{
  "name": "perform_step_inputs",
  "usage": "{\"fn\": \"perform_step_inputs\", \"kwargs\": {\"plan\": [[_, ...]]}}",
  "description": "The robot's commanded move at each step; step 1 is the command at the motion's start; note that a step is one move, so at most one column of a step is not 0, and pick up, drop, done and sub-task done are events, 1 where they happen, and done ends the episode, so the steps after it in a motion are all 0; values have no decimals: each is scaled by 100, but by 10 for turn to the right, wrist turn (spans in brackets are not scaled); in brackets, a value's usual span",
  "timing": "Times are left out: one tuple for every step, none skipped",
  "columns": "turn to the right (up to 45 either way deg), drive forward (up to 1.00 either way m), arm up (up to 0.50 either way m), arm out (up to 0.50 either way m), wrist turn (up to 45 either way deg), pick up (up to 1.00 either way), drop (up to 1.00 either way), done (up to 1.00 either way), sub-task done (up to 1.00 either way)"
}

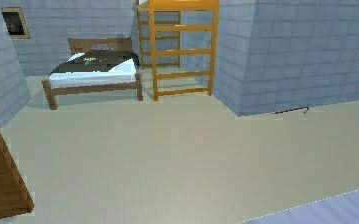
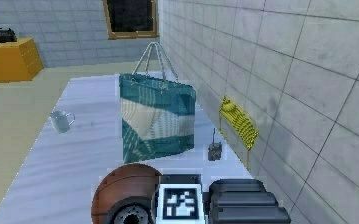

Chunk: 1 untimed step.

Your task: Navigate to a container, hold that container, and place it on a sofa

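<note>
Ahead, a wide beige floor bounded by grey tiled walls. In the arm side view, a long pale worktop running along another tiled wall. In the forward view's upper left, a wooden bed with a dark-and-white cover, just beside an orange open shelf frame. At that view's lower left edge, a piece of dark wooden furniture.

On the worktop, near its middle, the striped bag: teal and white, upright, thin handles raised. Beyond the worktop's far left, an orange cabinet; on the far wall, a dark framed panel.

At the arm side view's bottom edge, a brown ball, near the bag's foot. Right of it, a white marker square and the dark arm. Cannot tell the state of the jaws, nor any hold on a thing, with the ball right behind them.

Against the wall, a yellow ribbed thing. Near it, a small grey thing. Left of the bag, a small glassy thing.
</note>
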Motion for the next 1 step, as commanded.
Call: {"fn": "perform_step_inputs", "kwargs": {"plan": [[0, 0, 0, 42, 0, 0, 0, 0, 0]]}}
